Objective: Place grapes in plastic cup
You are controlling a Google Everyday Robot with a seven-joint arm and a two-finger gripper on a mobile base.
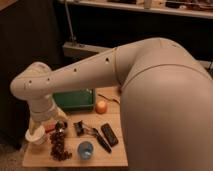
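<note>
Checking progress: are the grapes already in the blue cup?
Out. The grapes lie on the table beside the blue cup; the gripper is open at the lower left.
</note>
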